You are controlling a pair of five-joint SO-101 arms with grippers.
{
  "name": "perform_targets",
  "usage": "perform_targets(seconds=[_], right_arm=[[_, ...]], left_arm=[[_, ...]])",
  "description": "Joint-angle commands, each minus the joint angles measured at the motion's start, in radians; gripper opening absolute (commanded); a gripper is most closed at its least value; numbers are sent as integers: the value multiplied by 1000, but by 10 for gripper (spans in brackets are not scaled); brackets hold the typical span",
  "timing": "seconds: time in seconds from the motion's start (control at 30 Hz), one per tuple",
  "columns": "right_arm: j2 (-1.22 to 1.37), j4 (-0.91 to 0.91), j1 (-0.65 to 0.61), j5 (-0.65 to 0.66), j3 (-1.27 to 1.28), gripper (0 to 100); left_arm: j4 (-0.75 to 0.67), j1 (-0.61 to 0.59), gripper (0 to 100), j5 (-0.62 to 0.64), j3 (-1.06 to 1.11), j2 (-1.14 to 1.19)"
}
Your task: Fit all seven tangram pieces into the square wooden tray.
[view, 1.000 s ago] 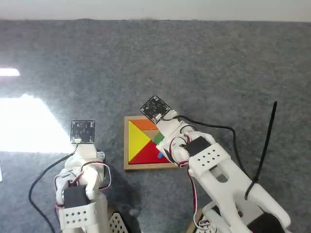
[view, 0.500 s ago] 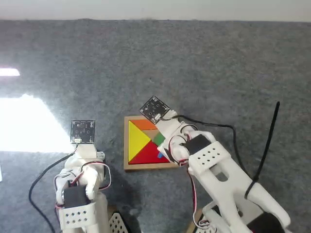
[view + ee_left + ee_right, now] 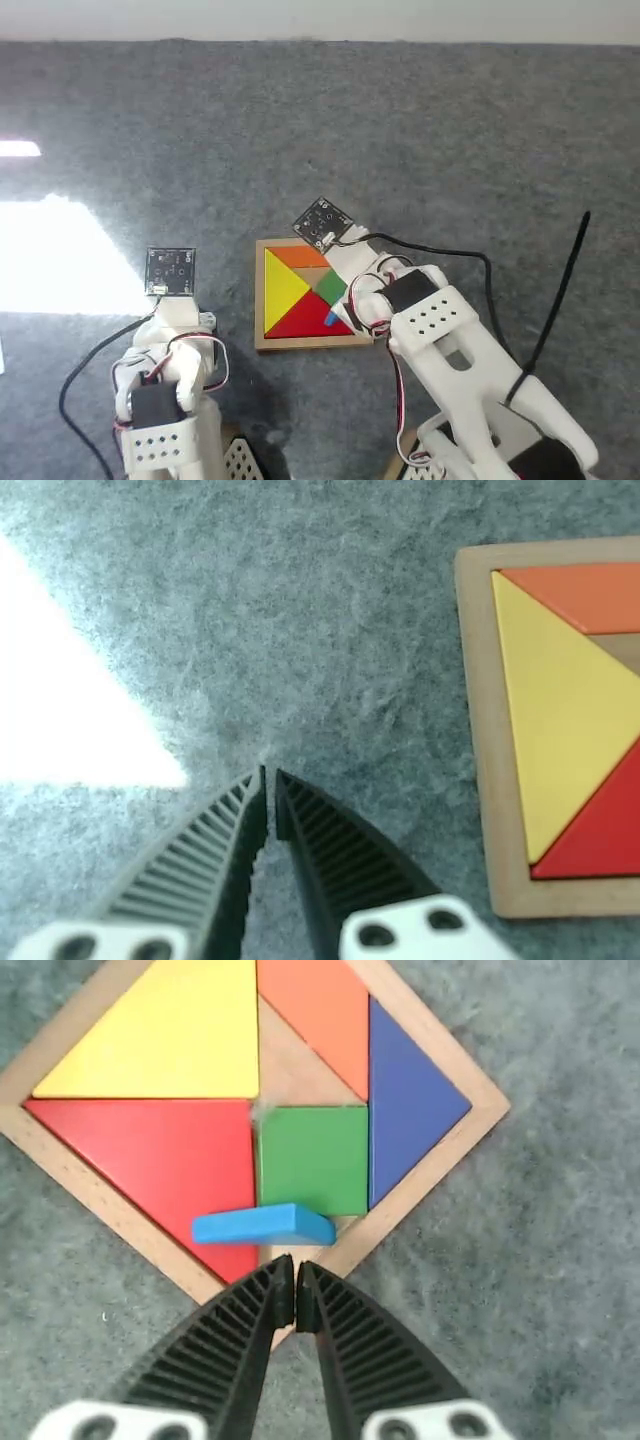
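Note:
The square wooden tray holds a yellow triangle, a red triangle, an orange piece, a dark blue triangle and a green square. A light blue piece lies loose on top, across the red triangle and the green square. Bare wood shows between the orange piece and the green square. My right gripper is shut over the tray's corner, close to the light blue piece. My left gripper is shut over the carpet, well away from the tray.
Grey carpet covers the whole table. A bright patch of light lies at the left. The right arm overhangs the tray's right side in the high view, with a black cable beside it.
The right arm has drawn slightly to the right, uncovering more of the green square. The left arm has not moved.

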Motion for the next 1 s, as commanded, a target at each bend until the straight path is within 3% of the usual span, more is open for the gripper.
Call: perform_targets(seconds=[0.0,0.77,0.97], right_arm=[[1,-25,18,14,-52,20],[7,-47,-28,5,-54,20],[134,-54,-25,-28,-123,20]], left_arm=[[3,-9,14,2,-13,-18],[3,-9,14,2,-13,-18],[3,-9,14,2,-13,-18]])
